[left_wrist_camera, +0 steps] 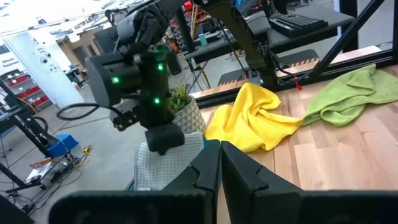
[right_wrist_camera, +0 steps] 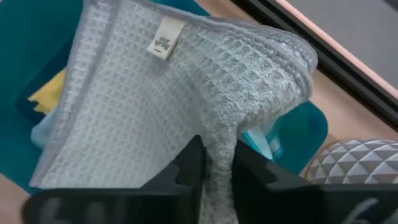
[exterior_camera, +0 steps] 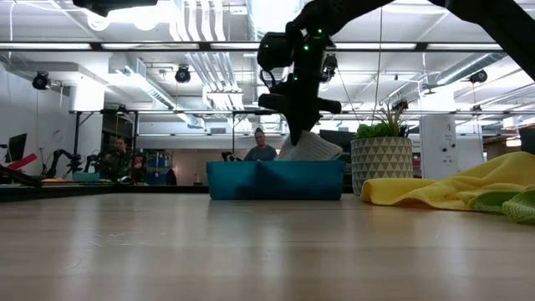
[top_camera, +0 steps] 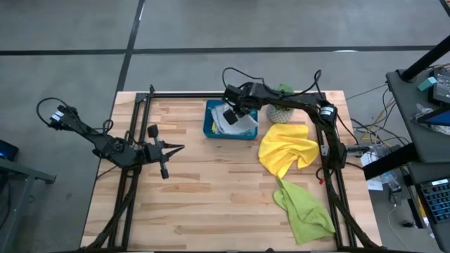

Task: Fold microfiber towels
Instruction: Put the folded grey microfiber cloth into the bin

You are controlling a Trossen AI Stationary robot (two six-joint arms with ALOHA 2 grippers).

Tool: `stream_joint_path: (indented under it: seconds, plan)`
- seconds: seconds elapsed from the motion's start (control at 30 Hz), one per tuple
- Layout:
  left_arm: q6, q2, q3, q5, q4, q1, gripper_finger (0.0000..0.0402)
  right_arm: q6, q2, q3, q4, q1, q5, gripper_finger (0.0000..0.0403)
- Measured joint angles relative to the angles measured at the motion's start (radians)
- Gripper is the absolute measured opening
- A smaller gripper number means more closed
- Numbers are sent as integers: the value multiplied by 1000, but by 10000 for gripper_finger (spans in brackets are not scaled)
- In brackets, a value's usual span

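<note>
A folded pale grey towel [right_wrist_camera: 155, 93] sits in the teal tray [exterior_camera: 242, 180] at the table's far middle, and its top stands above the rim. My right gripper [right_wrist_camera: 217, 155] hangs over the tray, slanting down, shut on this towel. Under the towel, a yellow cloth [right_wrist_camera: 46, 93] and a light blue cloth [right_wrist_camera: 38, 134] lie in the tray. A yellow towel [top_camera: 285, 147] and a lime green towel [top_camera: 302, 207] lie crumpled on the table's right side. My left gripper [top_camera: 176, 148] waits shut and level above the table's left part. My right gripper pinches a bunched fold of the grey towel [right_wrist_camera: 219, 127] between its two fingers, several layers thick. The fingers come from above, slanting down. The towel's lower part rests in the tray, and the held fold stands up above the rim [exterior_camera: 311, 146].
A potted plant [exterior_camera: 383, 163] in a patterned white pot stands just right of the tray, close to my right arm. Bare wood lies across the table's middle and near part. Black frame rails run along the table's left, right and far edges.
</note>
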Motion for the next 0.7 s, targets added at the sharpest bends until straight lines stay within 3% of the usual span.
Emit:
stream_joint_path:
  seconds: [0.37,0.53,0.7]
  plan:
    - [0,8,-1,0,0,0,2,0,0,110,-127,-7,-35,170]
    - [15,8,-1,0,0,0,2,-40,2,121,-55,29,-159,188]
    - [16,8,-1,0,0,0,2,-42,47,120,4,75,-202,189]
